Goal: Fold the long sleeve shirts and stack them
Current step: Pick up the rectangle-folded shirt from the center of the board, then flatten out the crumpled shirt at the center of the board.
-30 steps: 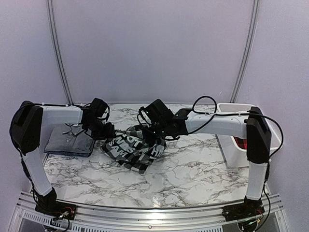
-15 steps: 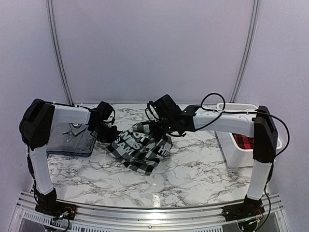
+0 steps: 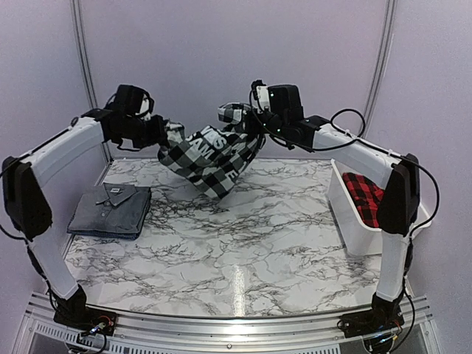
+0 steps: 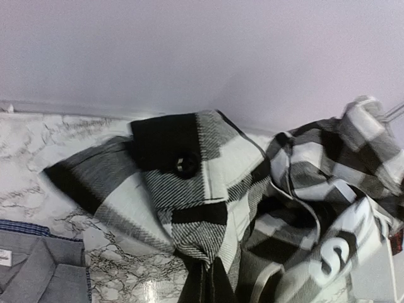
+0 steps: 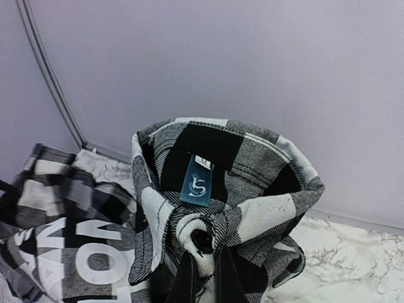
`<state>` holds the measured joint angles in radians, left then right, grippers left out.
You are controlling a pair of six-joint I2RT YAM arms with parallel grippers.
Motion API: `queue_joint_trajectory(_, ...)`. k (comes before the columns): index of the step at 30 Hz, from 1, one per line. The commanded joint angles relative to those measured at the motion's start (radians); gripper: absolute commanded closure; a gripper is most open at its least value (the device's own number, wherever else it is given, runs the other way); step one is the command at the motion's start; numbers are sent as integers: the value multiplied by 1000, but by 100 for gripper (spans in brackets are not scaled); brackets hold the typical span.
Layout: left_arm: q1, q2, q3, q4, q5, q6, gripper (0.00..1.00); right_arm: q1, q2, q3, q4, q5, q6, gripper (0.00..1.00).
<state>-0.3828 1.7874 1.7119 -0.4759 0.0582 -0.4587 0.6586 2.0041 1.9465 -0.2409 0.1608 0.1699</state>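
1. Top external view: the flannel [image 3: 210,155] hangs bunched in the air over the far half of the table [image 3: 243,243], slung between both grippers, and its lowest fold seems clear of the marble
2. Its long axis runs left to right and sags in the middle
3. At its left end the left gripper [image 3: 166,134] is clamped on an edge beside a button [image 4: 185,164]; at its right end, slightly higher, the right gripper [image 3: 248,125] is clamped on the collar under the blue label [image 5: 197,180]
4. Neither arm is nearer, since each holds one end; I judge the coming move turns on drawing them apart along that axis to spread the cloth
5. Below the left arm lies the folded grey shirt [image 3: 110,209]; the red shirt [image 3: 363,193] lies in the bin [image 3: 346,225] at right
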Motion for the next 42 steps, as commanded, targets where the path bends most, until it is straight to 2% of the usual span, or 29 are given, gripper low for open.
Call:
queue_joint_trajectory(1, -17, -241, -30, -86, -26, 33, 100, -87, -56, -49, 168, -110, 25, 100)
queue_joint_trajectory(4, -76, -380, -202, -90, 19, 26, 100, -145, -75, -164, 183, -166, 77, 100)
queue_joint_trajectory(5, -112, -412, -271, -89, 28, 17, 100, -165, -82, -211, 181, -194, 95, 97)
queue_joint_trajectory(8, -260, -468, -496, -66, 68, -16, 100, -216, -132, -389, 208, -243, 141, 69)
queue_joint_trajectory(9, -310, -477, -598, -21, 102, -32, 93, -221, -154, -451, 219, -245, 150, 59)
queue_joint_trajectory(10, -358, -480, -658, 8, 124, -51, 78, -223, -169, -495, 216, -246, 154, 52)
queue_joint_trajectory(12, -440, -491, -731, 42, 115, -78, 49, -217, -189, -550, 194, -264, 163, 45)
queue_joint_trajectory(13, -455, -503, -746, 49, 105, -83, 40, -207, -195, -561, 183, -270, 165, 43)
queue_joint_trajectory(16, -457, -552, -737, 47, 47, -77, 29, -145, -194, -549, 121, -200, 138, 39)
queue_joint_trajectory(18, -455, -573, -707, 39, -2, -67, 25, -92, -174, -524, 84, -148, 117, 36)
queue_joint_trajectory(21, -434, -560, -668, 10, -105, -72, 24, -26, -110, -456, 22, -68, 87, 32)
queue_joint_trajectory(23, -402, -520, -657, -5, -146, -78, 27, 13, -63, -401, 7, -72, 82, 30)
queue_joint_trajectory(28, -316, -367, -629, -9, -126, -61, 36, 129, 121, -166, -100, -21, 44, 29)
queue_joint_trajectory(33, -246, -275, -597, -8, -168, -35, 37, 173, 280, 41, -183, 13, 34, 38)
queue_joint_trajectory(42, -214, -118, -537, 10, -194, -16, 38, 172, 428, 219, -242, 45, 46, 49)
